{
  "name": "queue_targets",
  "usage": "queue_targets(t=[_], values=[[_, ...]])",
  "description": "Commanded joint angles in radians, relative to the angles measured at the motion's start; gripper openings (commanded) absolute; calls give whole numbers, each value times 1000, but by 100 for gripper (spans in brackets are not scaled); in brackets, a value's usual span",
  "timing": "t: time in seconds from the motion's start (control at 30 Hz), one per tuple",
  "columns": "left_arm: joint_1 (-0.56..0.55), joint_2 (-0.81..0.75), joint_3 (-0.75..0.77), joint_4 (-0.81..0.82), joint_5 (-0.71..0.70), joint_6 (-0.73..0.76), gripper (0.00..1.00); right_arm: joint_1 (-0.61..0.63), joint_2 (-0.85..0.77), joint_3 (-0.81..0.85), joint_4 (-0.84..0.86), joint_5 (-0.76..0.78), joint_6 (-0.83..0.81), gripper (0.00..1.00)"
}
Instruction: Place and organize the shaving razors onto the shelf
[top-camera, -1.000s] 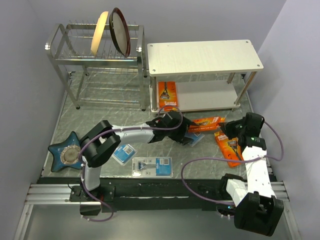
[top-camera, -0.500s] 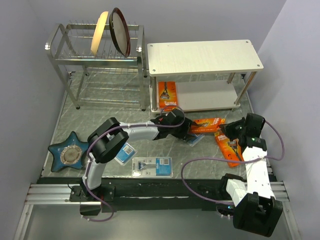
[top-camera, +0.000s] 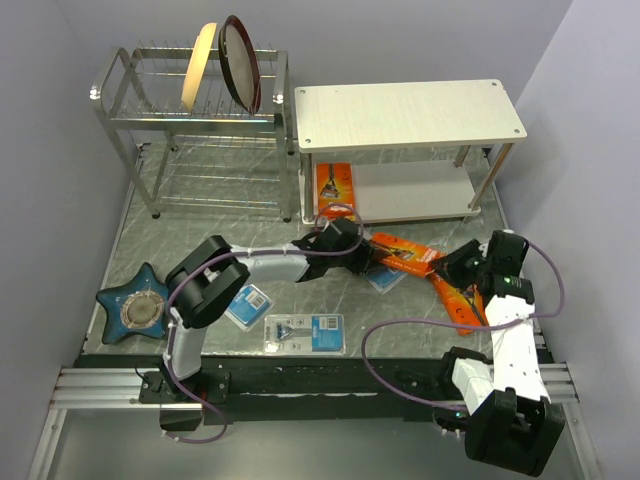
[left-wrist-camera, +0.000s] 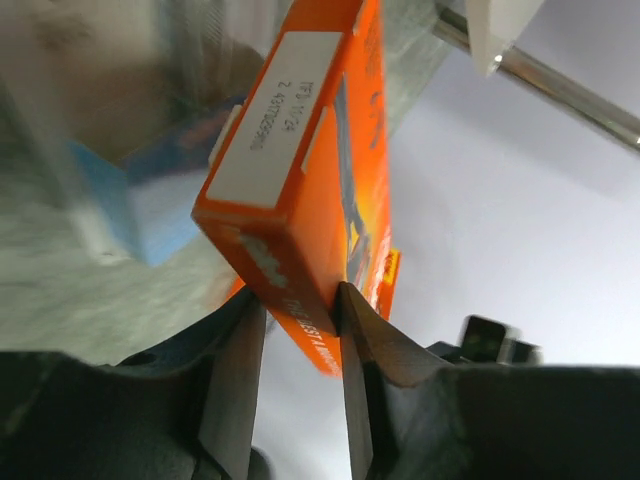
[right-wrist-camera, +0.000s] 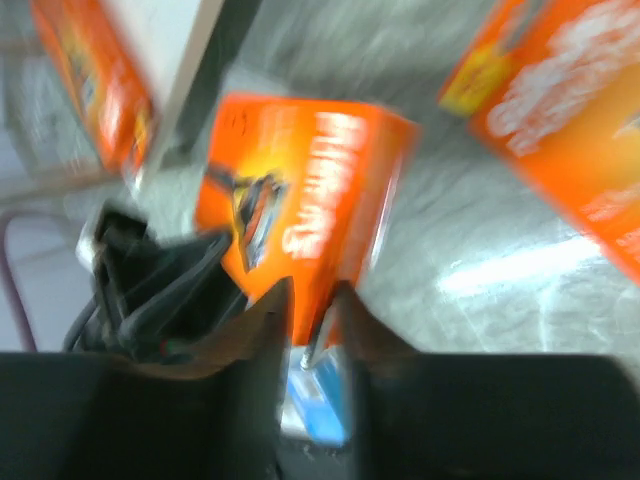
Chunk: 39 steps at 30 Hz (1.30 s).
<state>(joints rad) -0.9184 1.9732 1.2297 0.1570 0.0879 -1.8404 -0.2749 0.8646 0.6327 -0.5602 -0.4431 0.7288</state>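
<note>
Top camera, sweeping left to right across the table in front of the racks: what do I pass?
In order: blue star-shaped dish → small blue razor pack → long clear razor pack → left gripper → orange pack it grips → right gripper.

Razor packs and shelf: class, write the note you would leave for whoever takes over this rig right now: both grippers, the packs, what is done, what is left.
Left gripper: shut on the held orange pack.
Right gripper: jaws slightly apart, nothing clamped, facing that pack.
Done: the shelved orange pack is on the lower tier of the shelf.
On the table: loose orange pack at the right; front clear pack; left clear pack; middle clear pack under the held one.
Left: shelve five packs, then tidy them.
</note>
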Motion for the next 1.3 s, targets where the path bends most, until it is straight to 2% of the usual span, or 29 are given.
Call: queue_targets(t=[0.0, 0.07, 0.1, 0.17, 0.3, 0.47, 0.53, 0.7, 0.93, 1.1, 1.17, 1.27], values=[[32, -89, -117, 116, 21, 184, 18, 2, 22, 24, -29, -319, -219, 55], [55, -126, -159, 217, 44, 239, 19, -4, 44, 39, -73, -400, -299, 62], [62, -135, -189, 237, 71, 263, 19, -20, 37, 45, -84, -429, -324, 71], [78, -163, -220, 278, 95, 306, 18, -61, 40, 53, -101, -498, -377, 75], [108, -200, -271, 370, 153, 397, 17, -70, 109, 47, -84, -531, -414, 78], [115, -221, -305, 539, 288, 567, 15, -67, 206, -1, 11, -614, -469, 79], [118, -240, -337, 578, 306, 575, 16, -69, 244, -17, 28, -652, -492, 79], [133, -284, -375, 601, 343, 612, 15, -60, 324, -4, 34, -681, -545, 82], [150, -303, -375, 602, 404, 667, 14, -61, 327, 55, -23, -608, -666, 80], [153, -330, -386, 598, 418, 693, 13, -52, 361, 55, -47, -654, -718, 79], [156, -330, -386, 605, 426, 693, 14, -12, 379, 62, -82, -677, -778, 79], [154, -309, -363, 612, 450, 693, 15, 17, 416, 61, -69, -753, -780, 73]])
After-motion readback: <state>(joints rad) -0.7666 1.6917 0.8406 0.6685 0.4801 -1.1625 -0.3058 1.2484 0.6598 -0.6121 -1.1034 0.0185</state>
